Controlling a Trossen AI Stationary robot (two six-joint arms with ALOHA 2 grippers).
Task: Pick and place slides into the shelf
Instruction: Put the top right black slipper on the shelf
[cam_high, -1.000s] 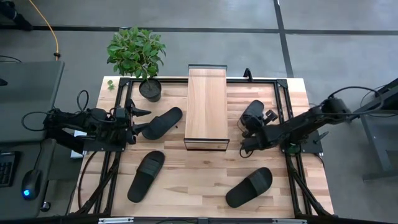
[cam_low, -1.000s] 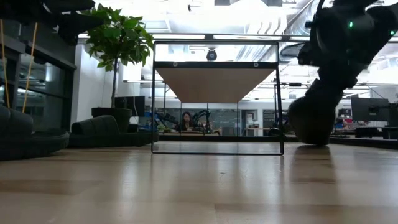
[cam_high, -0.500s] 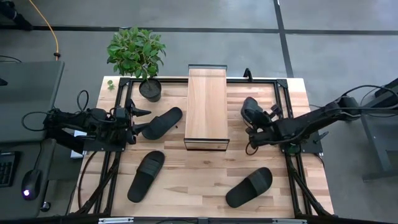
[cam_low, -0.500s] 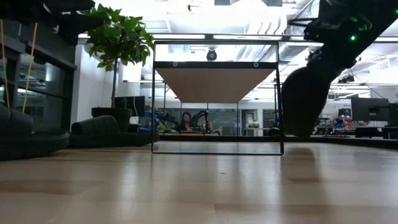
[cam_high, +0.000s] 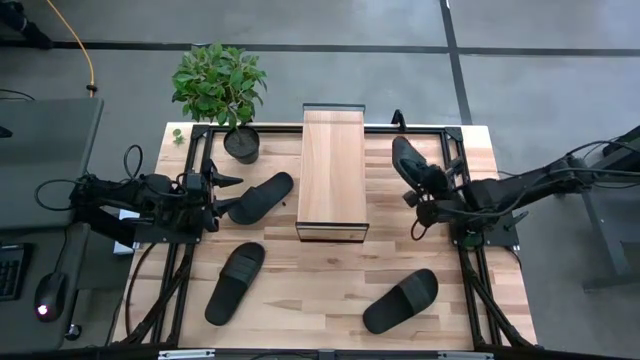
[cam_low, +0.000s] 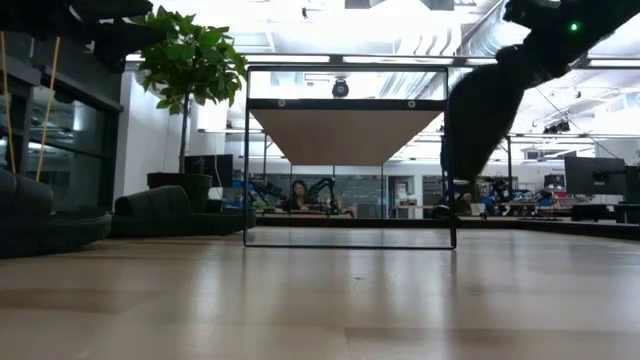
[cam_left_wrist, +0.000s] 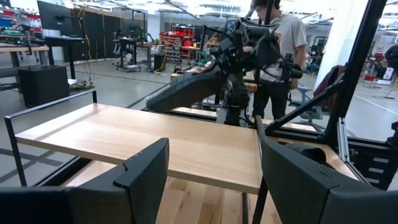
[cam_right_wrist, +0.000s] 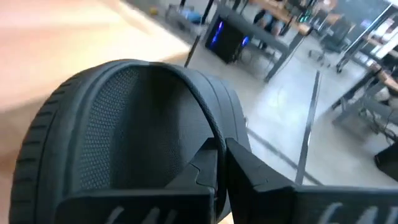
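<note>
The shelf (cam_high: 333, 172) stands mid-table, its light plank top raised on a dark frame (cam_low: 350, 135). My right gripper (cam_high: 420, 197) is shut on one black slide (cam_high: 408, 162), right of the shelf and lifted; the slide also shows in the low view (cam_low: 482, 115) and the right wrist view (cam_right_wrist: 130, 124). My left gripper (cam_high: 228, 195) is open and empty at the left edge, facing the shelf (cam_left_wrist: 155, 134). A second slide (cam_high: 262, 197) lies flat just beside it. Two more slides (cam_high: 236, 282) (cam_high: 401, 300) lie flat nearer the front. My right gripper pinches the slide at its ribbed strap (cam_right_wrist: 186, 186) between its two fingers (cam_right_wrist: 208, 165); the gripper hides the exact spot. The fingers come from the table's right side. The slide is lifted clear of the table and tilted steeply, hanging below the gripper with its sole on edge.
A potted plant (cam_high: 230, 95) stands at the far left corner beside the shelf. Dark metal frames (cam_high: 462, 190) run along the table's left and right sides. A person (cam_left_wrist: 280, 43) stands in the room beyond the table. Bare wood (cam_high: 320, 290) lies between the two front slides.
My right gripper has risen and gone toward the table's far edge and a little right, carrying the slide. The slide has left the table surface and tipped up to a steep tilt. My left gripper has kept still.
</note>
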